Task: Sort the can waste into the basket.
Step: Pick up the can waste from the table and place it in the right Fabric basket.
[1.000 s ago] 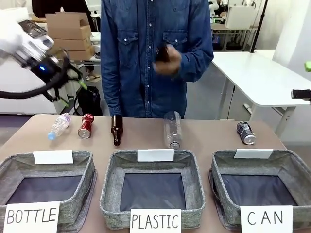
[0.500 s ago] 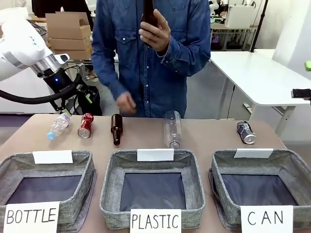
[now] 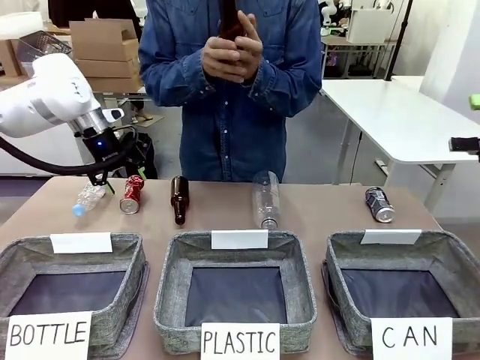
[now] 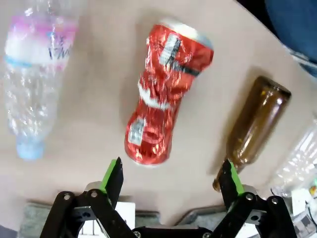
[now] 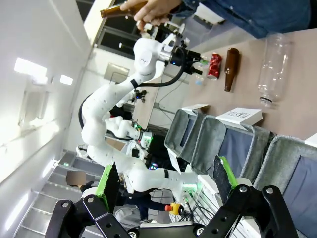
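Red crushed metal drink can (image 3: 133,194) lies on its side at the far left of the brown table (image 3: 315,214), in the row behind the baskets. It sits between a clear plastic bottle with a pink label (image 3: 90,196) and a brown glass bottle (image 3: 179,199), touching neither.

Black drink can with silver ends (image 3: 379,205) lies at the right, just behind the grey woven basket signed "CAN" (image 3: 334,277); we see nothing in that basket.

Left gripper (image 4: 172,168) hangs over the red can, jaws spread wide with nothing between them. In the wrist view the can's near end falls between the two green pads (image 4: 111,176), across its narrow width. We read this as the pre-grasp line-up, set so the fingers can drop into the bare gaps beside the neighbours.

The red can and its basket are well apart, so we expect a carry across the table.

Right gripper (image 5: 166,171) is likewise wide open and empty, held off the table.

The person's hands (image 3: 229,52) hold another brown bottle at chest height.
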